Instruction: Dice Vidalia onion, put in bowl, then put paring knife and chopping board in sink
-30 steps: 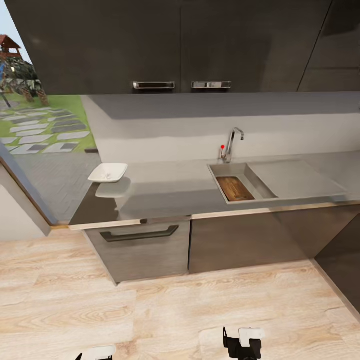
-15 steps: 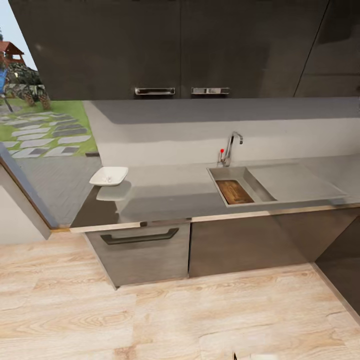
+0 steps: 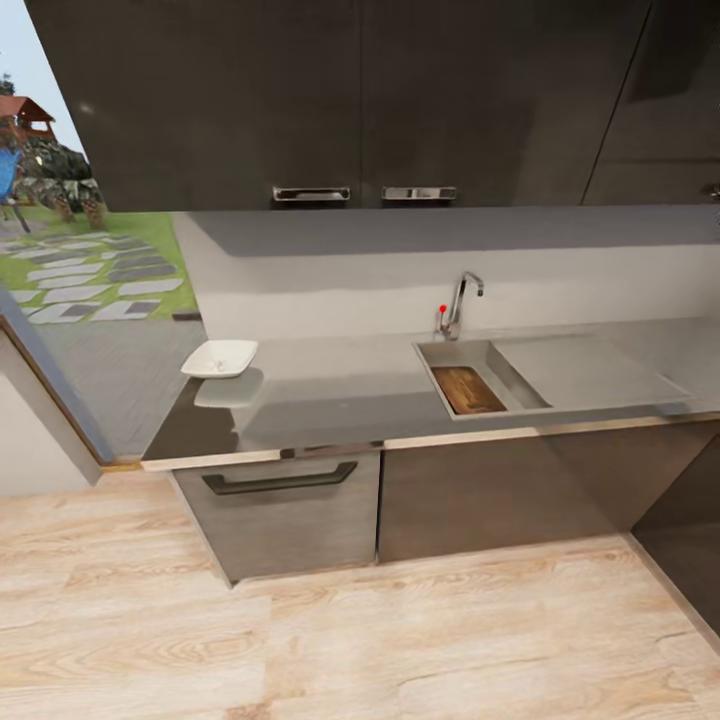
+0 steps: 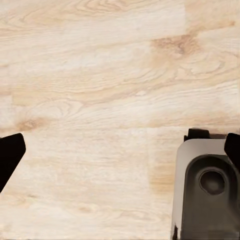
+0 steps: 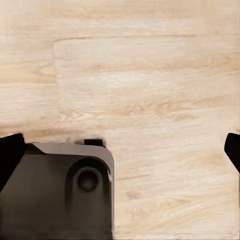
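Two pincers (image 4: 120, 150) (image 5: 120, 150) of mine hang wide open, empty, over floor. Right of centre, the board (image 3: 467, 389) lies in the sink (image 3: 437, 351): stiff, dark brown wood, best gripped at an edge. Bowl (image 3: 219, 357) sits centre-left.

2 metal handles (image 3: 311, 193) are seen side by side at the lower edge of the dark wall cabinets (image 3: 300, 90). A drawer (image 3: 280, 505) with a dark bar handle (image 3: 280, 480) is set beside a plain cabinet door (image 3: 470, 495). At the far left, a lawn with stepping stones (image 3: 90, 275) is shown outdoors. Light wood flooring (image 4: 100, 90) is laid below.
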